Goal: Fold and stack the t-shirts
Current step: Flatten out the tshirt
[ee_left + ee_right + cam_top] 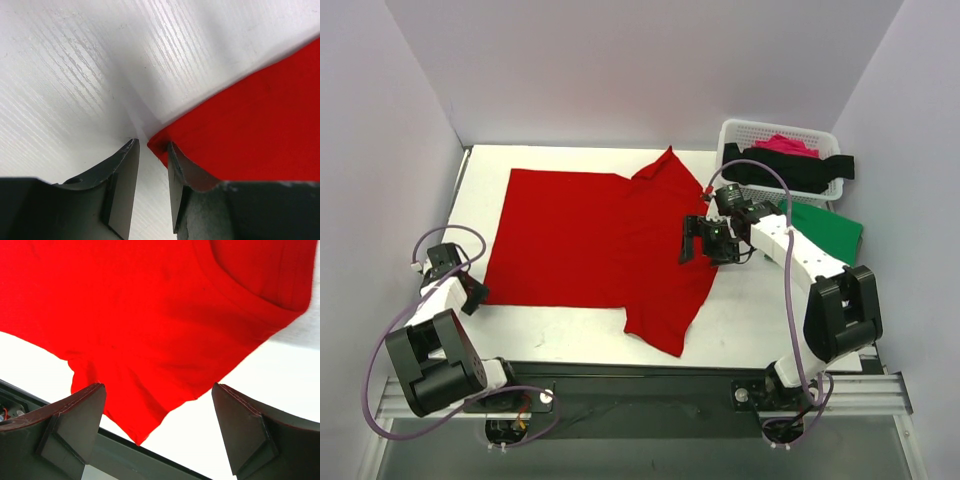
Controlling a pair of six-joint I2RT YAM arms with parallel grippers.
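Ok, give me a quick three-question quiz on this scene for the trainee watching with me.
1. True or false: the green t-shirt lies inside the basket.
2. What sits at the fingertips of the left gripper? A) a sleeve of the black t-shirt B) a corner of the red t-shirt C) the basket rim
3. Fill in: the right gripper hangs over the red t-shirt with its jaws ____.
Key: 1 false, it lies on the table beside the basket. 2 B. 3 open.
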